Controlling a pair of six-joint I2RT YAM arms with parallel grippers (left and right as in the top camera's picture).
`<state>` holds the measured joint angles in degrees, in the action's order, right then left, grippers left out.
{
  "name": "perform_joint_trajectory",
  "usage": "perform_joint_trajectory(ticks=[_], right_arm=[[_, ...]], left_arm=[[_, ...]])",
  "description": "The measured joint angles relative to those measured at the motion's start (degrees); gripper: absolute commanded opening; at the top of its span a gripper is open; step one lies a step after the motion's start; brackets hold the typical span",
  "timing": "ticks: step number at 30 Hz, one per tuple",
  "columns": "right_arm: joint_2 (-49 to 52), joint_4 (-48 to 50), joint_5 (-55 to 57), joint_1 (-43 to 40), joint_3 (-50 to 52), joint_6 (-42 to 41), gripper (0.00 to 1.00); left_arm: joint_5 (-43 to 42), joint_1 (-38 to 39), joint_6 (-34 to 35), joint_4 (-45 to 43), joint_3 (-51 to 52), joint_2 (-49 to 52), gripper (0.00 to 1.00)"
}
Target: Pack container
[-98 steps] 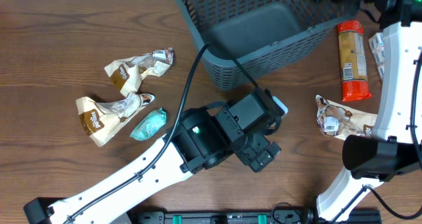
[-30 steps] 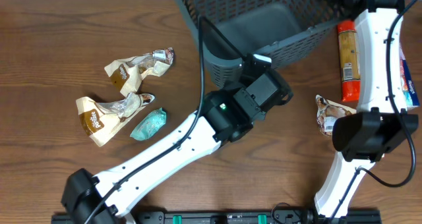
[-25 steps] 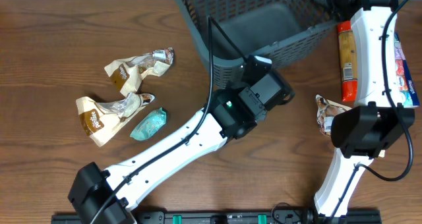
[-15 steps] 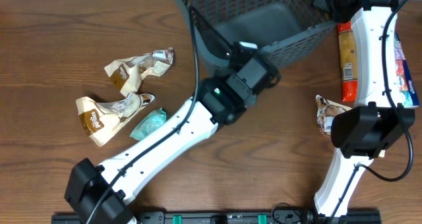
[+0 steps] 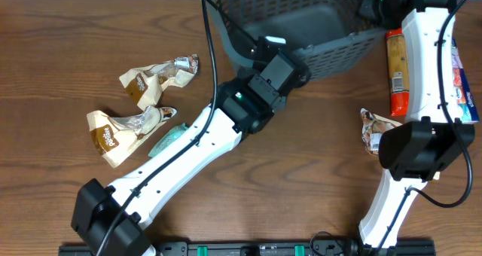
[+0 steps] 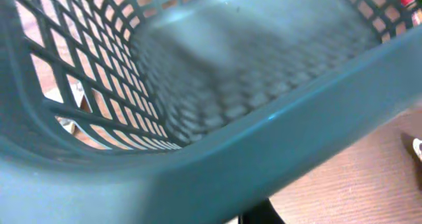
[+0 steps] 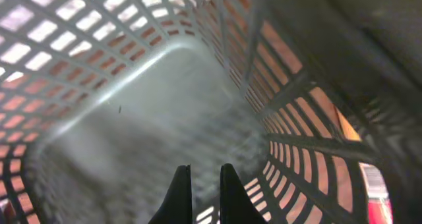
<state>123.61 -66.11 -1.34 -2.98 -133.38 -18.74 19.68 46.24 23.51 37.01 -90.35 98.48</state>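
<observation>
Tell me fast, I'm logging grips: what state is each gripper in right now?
Left gripper: closed, at the basket rim; fingers hidden, so a grip cannot be told.
Right gripper: closed, empty, pointing into the basket.

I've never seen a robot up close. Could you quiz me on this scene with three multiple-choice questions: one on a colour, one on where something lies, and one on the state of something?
1. What colour is the basket?
A) red
B) dark grey-blue
C) yellow

2. Where does the teal packet lie?
A) on the table, beside a brown packet
B) inside the basket
C) on the basket's rim

3. What does the inside of the basket show?
A) a heap of packets
B) a lid laid over it
C) a bare bottom with nothing on it

Answers:
1 B: the overhead view shows grey-blue lattice walls.
2 A: it lies on the wood, well left of the basket.
3 C: both wrist views look in at a bare floor.
</observation>
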Motion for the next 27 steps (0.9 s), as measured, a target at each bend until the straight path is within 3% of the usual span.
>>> perform_joint_trajectory(ticks=[15,27], right_arm=[[0.00,-8.48,1.62,-0.70,-0.17,2.69,0.01],[0.00,-9.33,2.19,-0.22,-0.17,4.33,0.01]], left_arm=[[0.02,-6.08,-2.60,-0.42,0.00,0.00,0.06],[0.02,-9.27,-4.04,-1.07,0.00,0.02,0.06]])
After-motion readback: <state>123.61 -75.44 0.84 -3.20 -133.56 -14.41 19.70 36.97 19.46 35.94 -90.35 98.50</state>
